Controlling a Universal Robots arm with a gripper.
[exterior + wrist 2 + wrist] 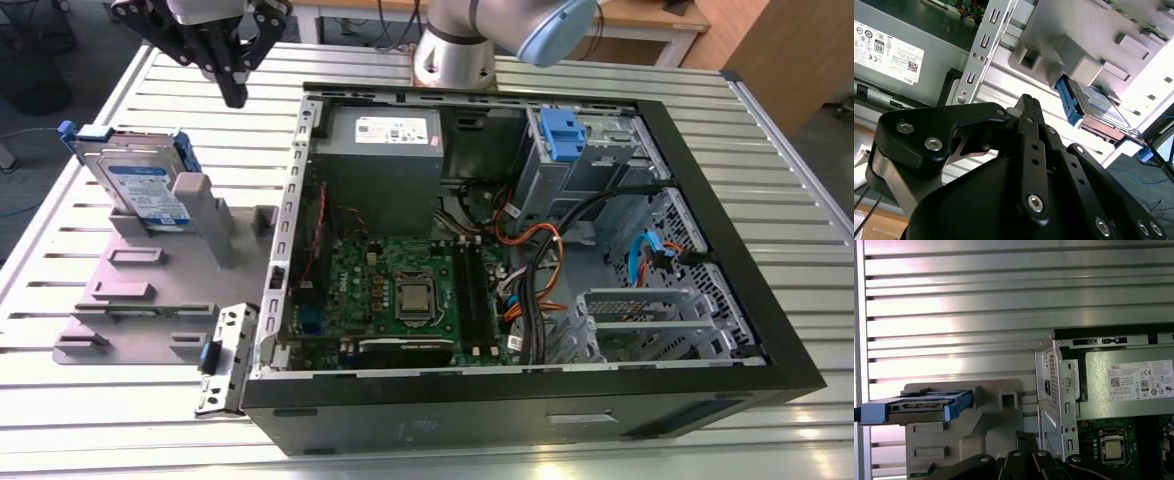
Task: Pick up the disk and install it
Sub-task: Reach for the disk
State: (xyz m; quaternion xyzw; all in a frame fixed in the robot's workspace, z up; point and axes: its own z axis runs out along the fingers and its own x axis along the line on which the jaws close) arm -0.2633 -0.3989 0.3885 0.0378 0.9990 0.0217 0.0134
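Note:
The disk [138, 185] is a silver drive with a white-and-blue label and a blue bracket. It stands on edge, tilted, in a slot of a grey holder block [147, 300] at the exterior view's left, outside the computer case. My gripper [235, 90] hangs above the table, beyond the disk and beside the case's far left corner, apart from both. Its black fingers point down, shut, with nothing between them. In both wrist views the disk [1094, 107] [919, 407] sits in the holder past the gripper [1026, 102] [1024, 437].
The open black computer case [721, 230] lies on the slatted metal table [787, 130]. Inside are a grey power supply [380, 150], a motherboard [400, 290], cables and a blue-latched drive cage [567, 140]. A loose metal bracket [220, 355] lies by the case's near left corner.

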